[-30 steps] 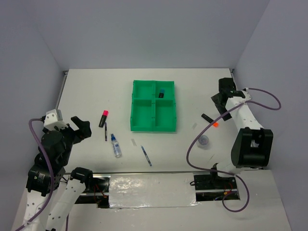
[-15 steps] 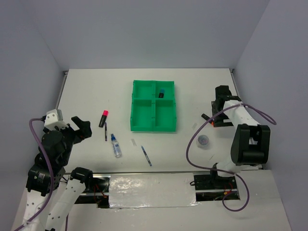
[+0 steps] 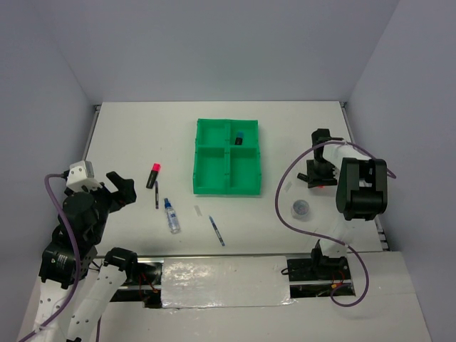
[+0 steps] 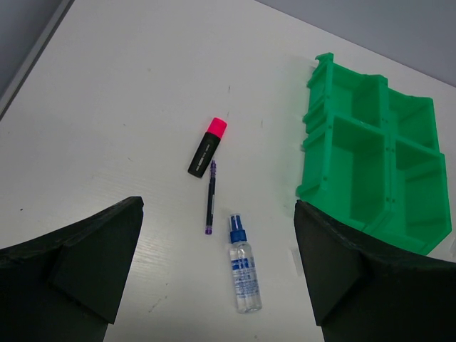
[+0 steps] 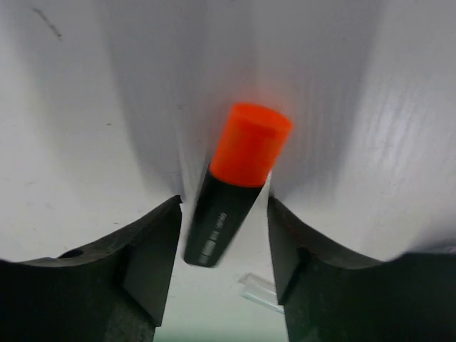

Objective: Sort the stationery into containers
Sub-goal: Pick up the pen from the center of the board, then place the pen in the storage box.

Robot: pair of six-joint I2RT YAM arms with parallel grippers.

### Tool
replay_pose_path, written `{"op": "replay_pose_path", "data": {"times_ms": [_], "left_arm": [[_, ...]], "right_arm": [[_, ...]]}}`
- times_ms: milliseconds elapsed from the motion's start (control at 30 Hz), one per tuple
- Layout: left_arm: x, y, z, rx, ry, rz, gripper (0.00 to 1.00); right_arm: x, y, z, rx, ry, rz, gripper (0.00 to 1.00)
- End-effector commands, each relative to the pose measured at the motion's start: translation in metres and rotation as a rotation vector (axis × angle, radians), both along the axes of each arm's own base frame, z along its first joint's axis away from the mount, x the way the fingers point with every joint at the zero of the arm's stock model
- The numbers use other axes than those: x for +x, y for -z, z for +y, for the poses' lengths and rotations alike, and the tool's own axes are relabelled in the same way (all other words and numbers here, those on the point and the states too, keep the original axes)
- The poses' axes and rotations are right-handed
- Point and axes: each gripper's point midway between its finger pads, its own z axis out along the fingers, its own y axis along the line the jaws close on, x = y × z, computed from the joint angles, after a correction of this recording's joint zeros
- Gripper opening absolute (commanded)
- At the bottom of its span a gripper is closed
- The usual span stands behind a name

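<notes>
The green four-compartment tray (image 3: 228, 187) stands mid-table with a blue-capped marker (image 3: 239, 138) in its far right compartment. It also shows in the left wrist view (image 4: 370, 167). My right gripper (image 3: 316, 174) is partly open and low on the table. Its fingers (image 5: 146, 260) straddle an orange-capped black marker (image 5: 246, 149) and are closing on it. My left gripper (image 3: 121, 189) is open and empty, raised above a red-capped marker (image 4: 207, 147), a thin black pen (image 4: 210, 197) and a clear blue-capped bottle (image 4: 242, 274). A blue pen (image 3: 216, 231) and a grey disc (image 3: 301, 208) lie toward the near edge.
A small clear strip (image 3: 198, 211) lies near the bottle, and another clear piece (image 5: 262, 291) lies by the right fingers. The right arm's purple cable (image 3: 281, 203) loops over the table beside the disc. Grey walls close the back and sides.
My right arm has folded inward and its gripper has come down over the orange-capped marker, jaws on either side. The left arm and the other items have not moved.
</notes>
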Motion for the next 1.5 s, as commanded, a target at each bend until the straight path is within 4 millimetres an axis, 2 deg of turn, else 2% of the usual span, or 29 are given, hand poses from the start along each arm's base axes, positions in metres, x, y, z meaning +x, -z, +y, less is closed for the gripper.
{"op": "replay_pose_path", "data": {"times_ms": [0,133,267,300,333,433,567,600,733,800,833,867,900,933,967,1000,1033,1067,1100,1133,1167,1200,1233,1267,1300,1333,1467], "left_arm": [[0.005,-0.009,-0.001,-0.009,-0.005,-0.033,0.99],[0.005,-0.008,0.000,-0.008,-0.008,-0.033,0.99],[0.004,-0.009,0.000,-0.009,-0.010,-0.038,0.99],[0.004,-0.009,0.000,-0.011,-0.009,-0.036,0.99],[0.004,-0.010,-0.001,-0.011,-0.006,-0.041,0.99],[0.004,-0.010,-0.001,-0.012,-0.001,-0.042,0.99],[0.004,-0.010,-0.001,-0.012,-0.004,-0.044,0.99],[0.004,-0.010,-0.001,-0.011,-0.002,-0.041,0.99],[0.005,-0.010,-0.001,-0.010,-0.002,-0.040,0.99],[0.005,-0.009,-0.001,-0.009,-0.004,-0.035,0.99],[0.005,-0.009,-0.001,-0.007,-0.006,-0.035,0.99],[0.005,-0.008,-0.001,-0.008,-0.007,-0.032,0.99],[0.005,-0.008,-0.001,-0.009,-0.006,-0.032,0.99],[0.005,-0.008,-0.001,-0.009,-0.006,-0.032,0.99],[0.006,-0.008,-0.001,-0.007,-0.005,-0.029,0.99],[0.007,-0.007,-0.001,-0.006,-0.005,-0.025,0.99],[0.007,-0.006,-0.001,-0.005,-0.007,-0.019,0.99],[0.009,-0.004,-0.002,-0.002,-0.005,-0.008,0.99],[0.010,-0.005,-0.002,0.000,-0.005,-0.005,0.99],[0.011,-0.003,-0.003,0.002,-0.002,0.004,0.99],[0.013,-0.001,-0.004,0.004,-0.001,0.016,0.99],[0.013,-0.001,-0.004,0.007,0.002,0.020,0.99],[0.014,0.000,-0.004,0.006,0.003,0.023,0.99],[0.015,0.001,-0.005,0.009,0.007,0.029,0.99],[0.015,0.001,-0.005,0.009,0.008,0.031,0.99],[0.015,0.001,-0.005,0.009,0.008,0.029,0.99],[0.015,0.000,-0.008,0.010,0.023,0.024,0.99]], "right_arm": [[0.001,0.005,-0.007,0.006,0.059,0.011,0.56],[-0.005,0.017,-0.008,0.043,0.067,0.038,0.37],[-0.004,0.018,-0.018,0.029,0.070,0.035,0.26],[0.001,0.016,-0.021,0.027,0.068,0.012,0.11],[0.004,0.015,-0.025,0.026,0.066,-0.004,0.03],[0.023,0.007,-0.027,0.042,-0.012,-0.074,0.00],[0.045,-0.018,-0.029,0.002,-0.124,-0.146,0.00],[0.056,-0.028,-0.031,-0.025,-0.145,-0.200,0.00],[0.090,-0.088,-0.022,-0.134,-0.292,-0.404,0.00],[0.116,-0.123,-0.002,-0.200,-0.416,-0.502,0.00],[0.126,-0.133,0.007,-0.222,-0.473,-0.533,0.00],[0.143,-0.159,0.016,-0.278,-0.569,-0.577,0.00],[0.155,-0.172,0.049,-0.300,-0.675,-0.620,0.00],[0.172,-0.202,0.071,-0.348,-0.823,-0.682,0.00],[0.186,-0.195,0.093,-0.344,-0.918,-0.680,0.00],[0.188,-0.194,0.129,-0.327,-1.036,-0.678,0.00],[0.202,-0.224,0.149,-0.363,-1.128,-0.729,0.00],[0.206,-0.220,0.163,-0.357,-1.177,-0.709,0.00],[0.209,-0.196,0.186,-0.334,-1.248,-0.665,0.00],[0.216,-0.210,0.196,-0.356,-1.287,-0.695,0.00],[0.220,-0.190,0.204,-0.341,-1.315,-0.652,0.00],[0.220,-0.186,0.216,-0.332,-1.352,-0.656,0.00],[0.226,-0.195,0.223,-0.339,-1.383,-0.679,0.00],[0.228,-0.189,0.230,-0.332,-1.410,-0.670,0.00],[0.229,-0.172,0.236,-0.329,-1.453,-0.633,0.00],[0.231,-0.175,0.241,-0.338,-1.470,-0.645,0.00],[0.228,-0.165,0.246,-0.370,-1.500,-0.623,0.00]]}}
